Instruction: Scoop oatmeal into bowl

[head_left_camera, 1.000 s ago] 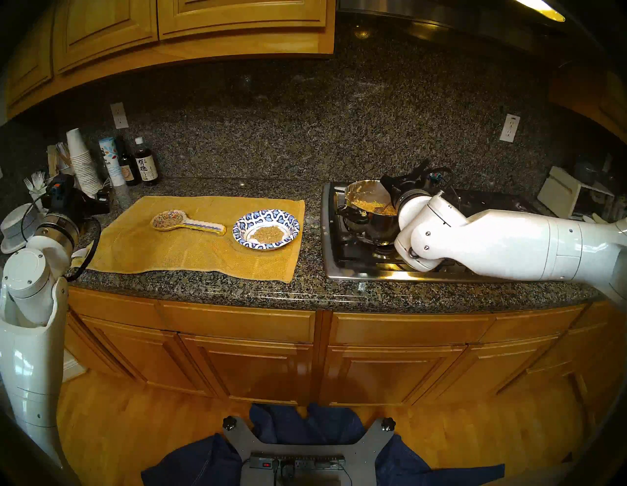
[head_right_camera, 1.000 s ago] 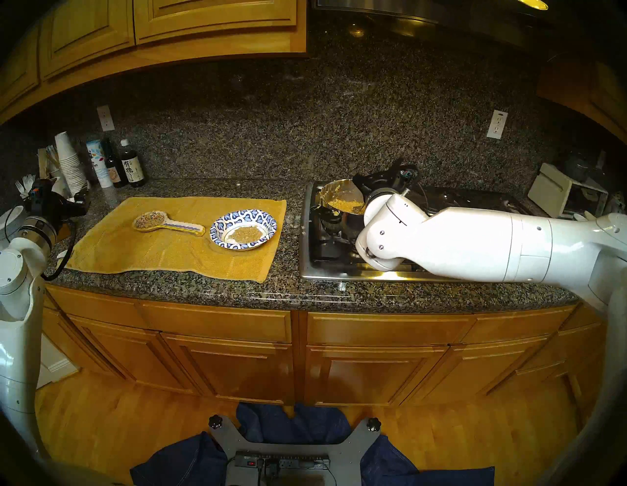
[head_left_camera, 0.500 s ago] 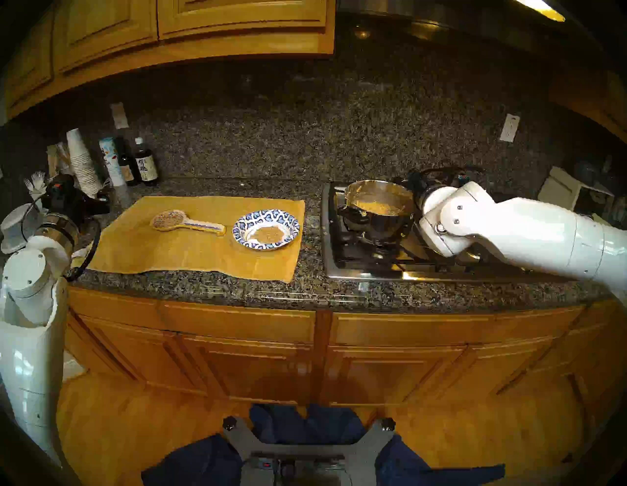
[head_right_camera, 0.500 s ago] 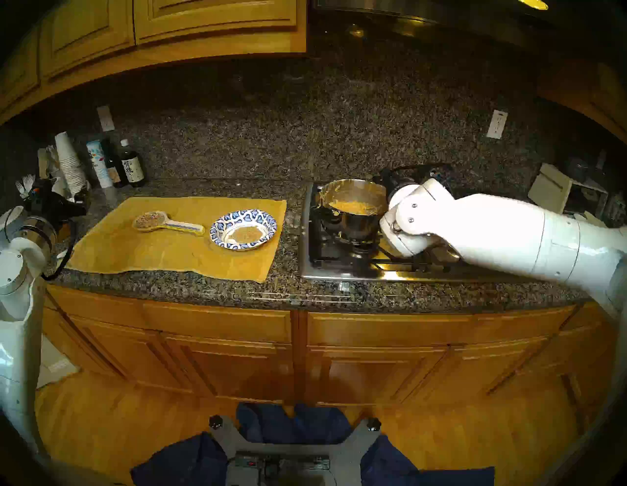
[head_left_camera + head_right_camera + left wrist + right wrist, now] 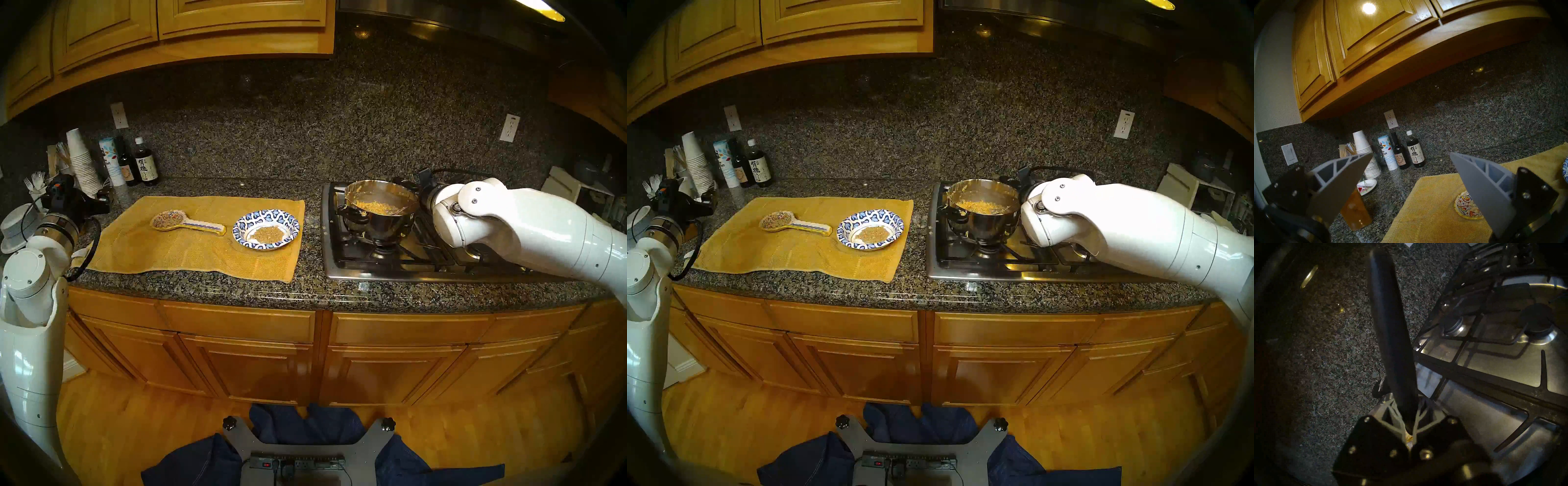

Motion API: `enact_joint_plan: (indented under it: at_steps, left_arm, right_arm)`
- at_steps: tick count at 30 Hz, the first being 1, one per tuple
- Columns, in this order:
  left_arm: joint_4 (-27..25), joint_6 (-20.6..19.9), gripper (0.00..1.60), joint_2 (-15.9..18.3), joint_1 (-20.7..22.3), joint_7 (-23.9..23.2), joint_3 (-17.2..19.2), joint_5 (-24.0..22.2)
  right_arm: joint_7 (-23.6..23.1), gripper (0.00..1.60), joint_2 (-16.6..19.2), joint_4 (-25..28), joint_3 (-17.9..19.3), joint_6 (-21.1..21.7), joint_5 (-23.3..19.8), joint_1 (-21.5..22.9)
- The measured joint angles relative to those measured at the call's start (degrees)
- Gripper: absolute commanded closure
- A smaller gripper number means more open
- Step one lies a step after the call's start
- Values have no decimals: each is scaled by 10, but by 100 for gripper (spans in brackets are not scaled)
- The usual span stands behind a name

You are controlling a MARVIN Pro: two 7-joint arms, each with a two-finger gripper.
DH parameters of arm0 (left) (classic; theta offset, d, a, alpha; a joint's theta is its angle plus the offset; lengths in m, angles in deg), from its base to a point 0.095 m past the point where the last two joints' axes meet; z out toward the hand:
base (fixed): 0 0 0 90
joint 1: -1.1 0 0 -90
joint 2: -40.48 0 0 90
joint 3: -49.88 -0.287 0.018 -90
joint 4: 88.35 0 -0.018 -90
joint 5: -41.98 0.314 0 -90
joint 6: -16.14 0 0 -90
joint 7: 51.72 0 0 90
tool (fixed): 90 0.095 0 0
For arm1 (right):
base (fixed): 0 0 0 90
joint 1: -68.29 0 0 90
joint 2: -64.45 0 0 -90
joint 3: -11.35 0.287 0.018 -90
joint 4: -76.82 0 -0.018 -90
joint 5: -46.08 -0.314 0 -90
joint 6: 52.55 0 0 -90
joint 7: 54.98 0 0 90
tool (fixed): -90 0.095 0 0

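Oatmeal (image 5: 373,205) in our pot (image 5: 380,224) at right, some in bowl (image 5: 266,229), our right fingers (image 5: 1421,410) gripping black handle (image 5: 1390,331), left fingers (image 5: 1349,176) open.

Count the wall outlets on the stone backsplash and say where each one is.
2. One outlet is at the left, above the bottles and stacked paper cups. The other outlet is at the right, behind the stove. More may be hidden.
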Motion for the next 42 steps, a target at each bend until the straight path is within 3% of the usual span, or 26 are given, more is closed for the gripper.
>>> enact_joint_plan:
  at_steps: [14,42]
  left_arm:
    - [0,0,0,0,0,0,0,0]
    - [0,0,0,1,-1,1,0,-1]
  right_arm:
    - [-55,160,5,-17,20,-3,-56,-11]
    - [-69,160,38,16,54,39,-63,16]
